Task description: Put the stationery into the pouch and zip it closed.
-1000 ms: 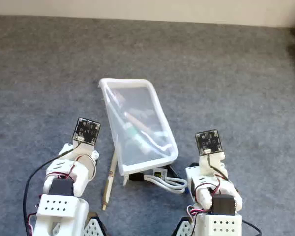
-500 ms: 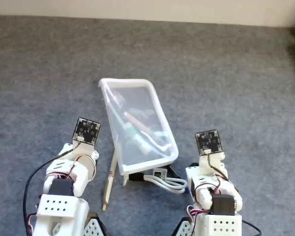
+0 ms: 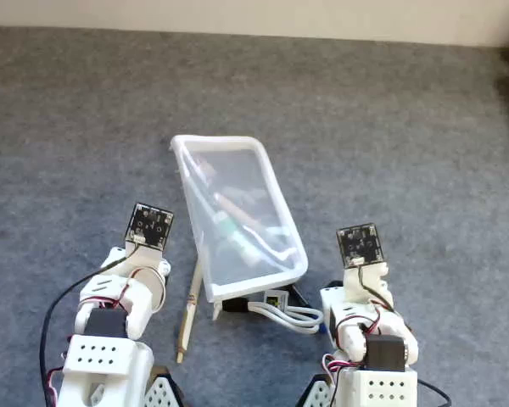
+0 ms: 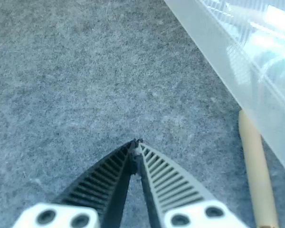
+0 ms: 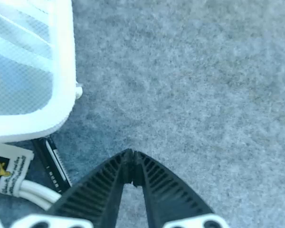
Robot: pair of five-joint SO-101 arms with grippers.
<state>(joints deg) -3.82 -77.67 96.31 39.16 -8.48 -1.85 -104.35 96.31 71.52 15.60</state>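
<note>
My left gripper (image 4: 136,142) and right gripper (image 5: 131,153) are both pinched together on nothing, ribbed fingers over the fuzzy grey surface (image 3: 390,127). Just past them a slim tan pen (image 3: 187,322) and looped white cord (image 3: 288,314) lie beside the pouch (image 3: 237,212), a translucent white rounded rectangle between the arms with stationery showing inside

I'm looking at a grey, felt-covered desk (image 3: 390,127) under both arms. On it a translucent white pouch (image 3: 237,212) lies flat between my left hand (image 4: 135,145) and my right hand (image 5: 129,156), stretching well ahead of both. A beige pen (image 3: 187,318) lies on the felt just beside the pouch's long edge, on the side toward my left hand, while a coiled white cable (image 3: 284,312) and a black strip (image 5: 52,164) lie at the pouch's near end, close beside my right hand.
</note>
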